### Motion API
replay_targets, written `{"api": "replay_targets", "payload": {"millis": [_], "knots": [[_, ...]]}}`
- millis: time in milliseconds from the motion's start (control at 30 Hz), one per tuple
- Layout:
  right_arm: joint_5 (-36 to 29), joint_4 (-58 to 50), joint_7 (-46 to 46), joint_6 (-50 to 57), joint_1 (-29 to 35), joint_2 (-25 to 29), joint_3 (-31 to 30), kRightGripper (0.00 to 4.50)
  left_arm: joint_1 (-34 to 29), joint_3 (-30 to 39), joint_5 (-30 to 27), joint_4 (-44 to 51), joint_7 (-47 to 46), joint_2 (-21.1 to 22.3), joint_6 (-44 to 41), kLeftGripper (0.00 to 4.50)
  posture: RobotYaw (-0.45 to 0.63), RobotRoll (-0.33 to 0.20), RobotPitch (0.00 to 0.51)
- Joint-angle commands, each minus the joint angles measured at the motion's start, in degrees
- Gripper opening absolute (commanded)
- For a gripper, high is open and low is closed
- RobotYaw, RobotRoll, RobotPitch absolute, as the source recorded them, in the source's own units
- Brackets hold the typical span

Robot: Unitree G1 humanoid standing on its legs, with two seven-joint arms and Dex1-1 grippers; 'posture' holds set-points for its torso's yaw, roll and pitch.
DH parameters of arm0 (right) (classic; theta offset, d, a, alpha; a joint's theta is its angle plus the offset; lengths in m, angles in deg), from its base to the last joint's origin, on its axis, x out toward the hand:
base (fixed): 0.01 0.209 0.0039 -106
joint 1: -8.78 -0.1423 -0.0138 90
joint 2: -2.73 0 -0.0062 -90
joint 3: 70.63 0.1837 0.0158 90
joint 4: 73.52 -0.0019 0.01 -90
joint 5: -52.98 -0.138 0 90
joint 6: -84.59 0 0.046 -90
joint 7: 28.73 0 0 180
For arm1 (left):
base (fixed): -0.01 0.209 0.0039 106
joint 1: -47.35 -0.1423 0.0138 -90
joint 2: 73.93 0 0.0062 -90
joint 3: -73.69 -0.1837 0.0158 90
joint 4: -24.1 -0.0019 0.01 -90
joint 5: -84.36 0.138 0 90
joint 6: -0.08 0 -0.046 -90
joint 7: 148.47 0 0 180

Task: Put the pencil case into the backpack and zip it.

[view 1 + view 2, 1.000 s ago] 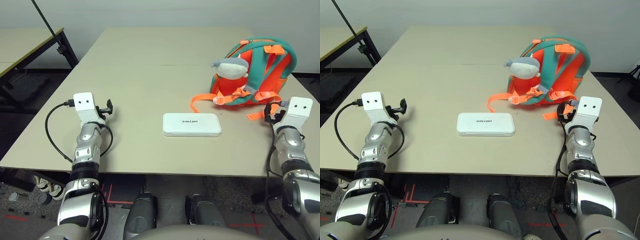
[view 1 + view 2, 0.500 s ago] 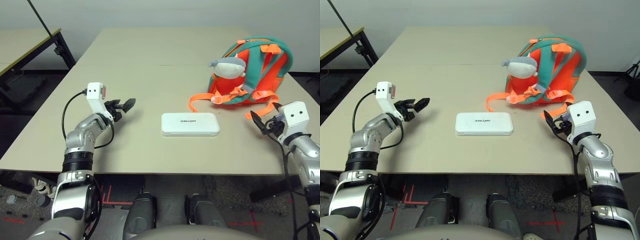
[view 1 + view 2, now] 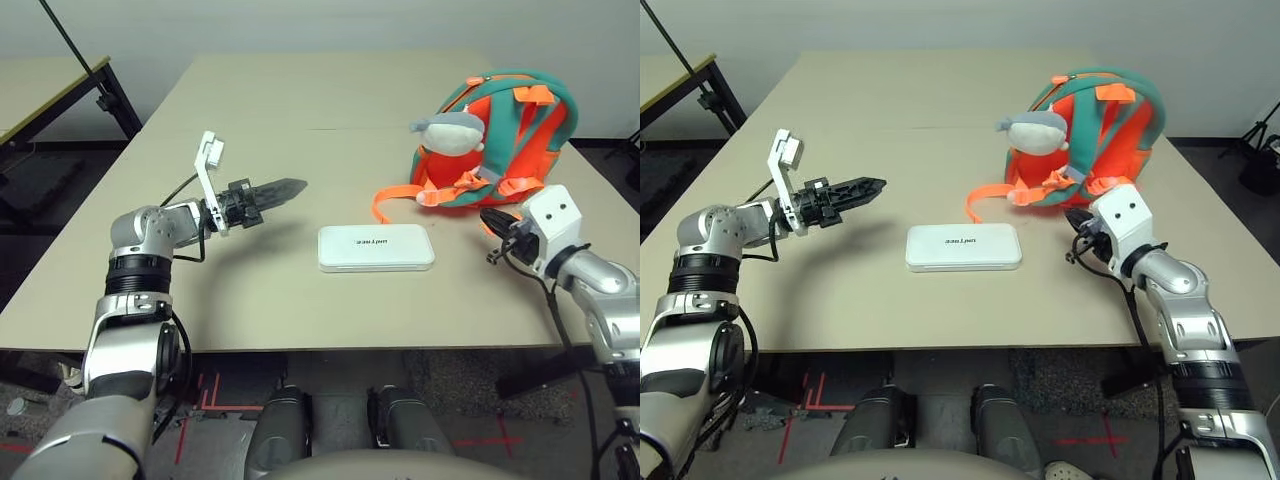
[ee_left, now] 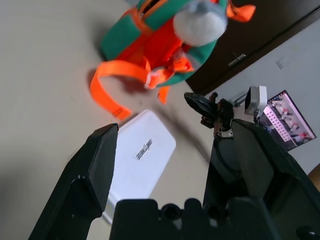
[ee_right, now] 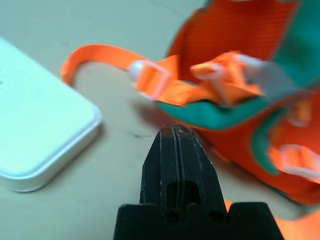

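Right claw (image 5: 178, 131) is now being clenched, empty; left claw (image 4: 176, 129) is being held wide; neither pencil case (image 3: 376, 248) nor backpack (image 3: 497, 138) is being grasped yet.

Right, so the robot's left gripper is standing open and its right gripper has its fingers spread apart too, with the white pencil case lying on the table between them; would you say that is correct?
Not quite: the right gripper's fingers are shut together, as the right wrist view shows. The left gripper is open, and the pencil case lies on the table between the two.
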Motion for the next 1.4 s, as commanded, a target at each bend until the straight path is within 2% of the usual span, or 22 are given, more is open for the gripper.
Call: {"api": "replay_targets", "payload": {"millis": [33,233,400,600,1133,1400], "knots": [[1.4,0.2,0.2,0.1,0.3,-0.1,-1.0,0.04,1.4,-3.7,3.5,-4.3,3.5,-0.3,0.7,4.5,0.07,0.0,0.025],[1.9,-0.6,0.2,0.4,1.2,0.2,-0.3,0.04,5.4,-7.6,7.7,-13.7,7.7,-1.4,-0.5,4.5,0.07,0.0,0.026],[2.4,-0.6,0.5,0.3,0.9,0.7,0.3,0.04,6.3,-9.3,12.4,-18.7,8.8,-2.3,3.9,4.5,0.06,0.0,0.023],[3.0,-0.1,-0.1,0.1,0.8,2.0,0.1,0.04,8.3,-10.2,16.2,-23.3,10.9,-3.2,5.2,4.5,0.06,0.0,0.024],[7.6,4.6,-3.4,-2.4,-0.2,4.2,-4.0,0.04,9.4,-8.9,21.3,-28.3,11.1,-5.9,6.8,4.5,0.03,0.0,0.037],[11.3,10.7,-2.8,-5.3,-4.3,2.1,-8.1,0.04,9.1,-8.1,23.0,-29.5,10.1,-6.9,9.5,4.5,0.02,0.0,0.035]]}}
